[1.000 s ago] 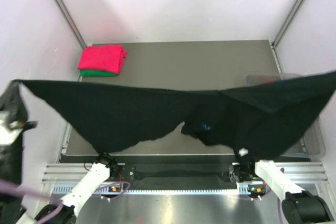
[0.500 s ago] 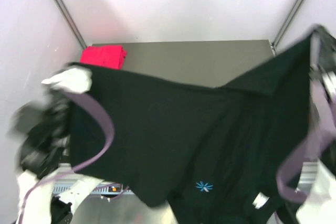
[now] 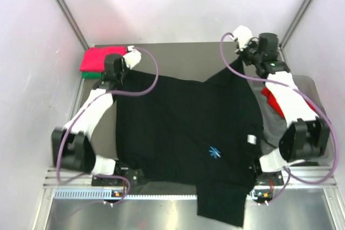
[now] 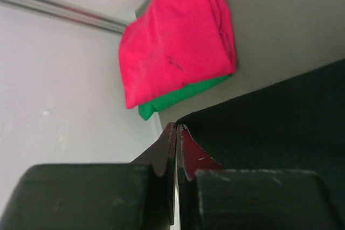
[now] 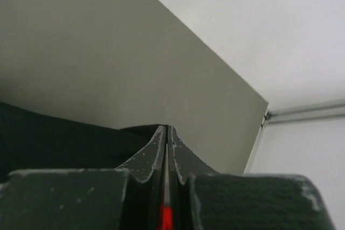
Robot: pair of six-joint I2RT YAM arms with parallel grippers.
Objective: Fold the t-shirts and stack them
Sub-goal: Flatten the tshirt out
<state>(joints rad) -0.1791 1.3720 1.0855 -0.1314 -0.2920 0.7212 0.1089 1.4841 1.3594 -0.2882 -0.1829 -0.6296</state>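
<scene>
Black tee (image 3: 183, 133) covers most of the table (image 3: 188, 57). It's held up by its far corners, stretching from the table's far half to its near edge, where the last bit droops off.

Looks like the laying-out step. I'd keep both far corners evenly taut and lower them together. Only let go once it's smooth, or that diagonal ridge toward the table's right side gets folded in. Dragging it toward the table's far edge should bring the hanging part on too.

The cloth is matte, soft and limp.

- **Table's right edge:** clear bin (image 3: 308, 81) with a crumpled red tee (image 3: 271, 99) and grey tee (image 3: 269, 127).
- **Table's far-left corner:** pink-red tee (image 3: 105, 58) folded square on a green tee (image 3: 99, 75).
- **Left gripper** (image 3: 119, 71): clenched on the shirt's far-left corner.
- **Right gripper** (image 3: 242, 52): pinching the far-right one.
- **Small stuff:** little white tag (image 3: 251, 139) and a tiny blue star print (image 3: 214, 152).
</scene>
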